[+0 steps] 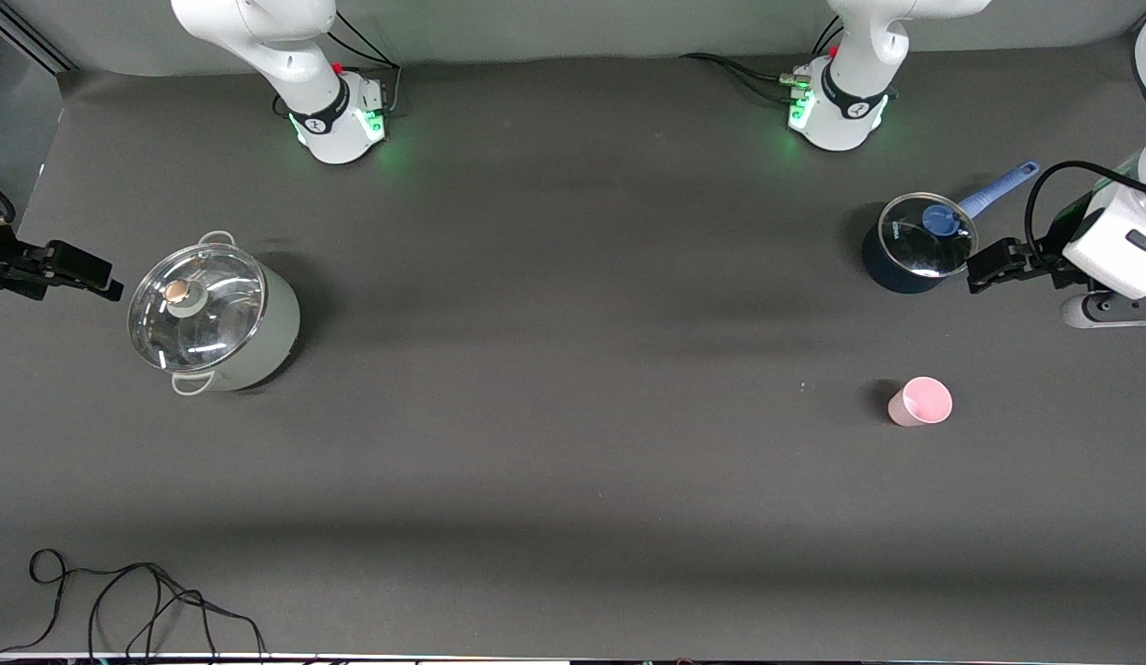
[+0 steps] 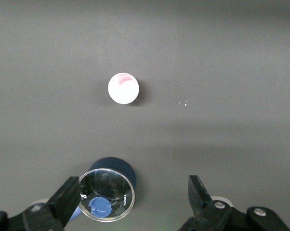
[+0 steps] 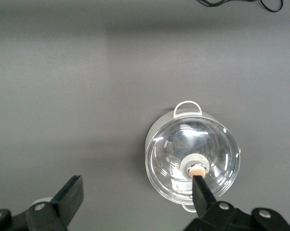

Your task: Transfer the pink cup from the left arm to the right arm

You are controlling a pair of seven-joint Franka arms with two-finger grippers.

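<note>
Pink cup (image 1: 921,402) upright, looks empty; both pots (image 1: 214,315) w/ lids

I read this as a robotics lab, not a kitchen — two white arm bases (image 1: 337,115) bolted onto a table (image 1: 573,480) covered in plain dark grey sheet, their cables (image 1: 739,74) exposed, a loose black wire (image 1: 138,600) trailing at the near edge.

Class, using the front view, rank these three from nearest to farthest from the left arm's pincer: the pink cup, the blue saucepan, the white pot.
1. Blue saucepan: right beside the open left pincer, at the left arm's end of the table.
2. Pink cup: same end, nearer the front camera.
3. White pot: at the right arm's end of the table.
</note>
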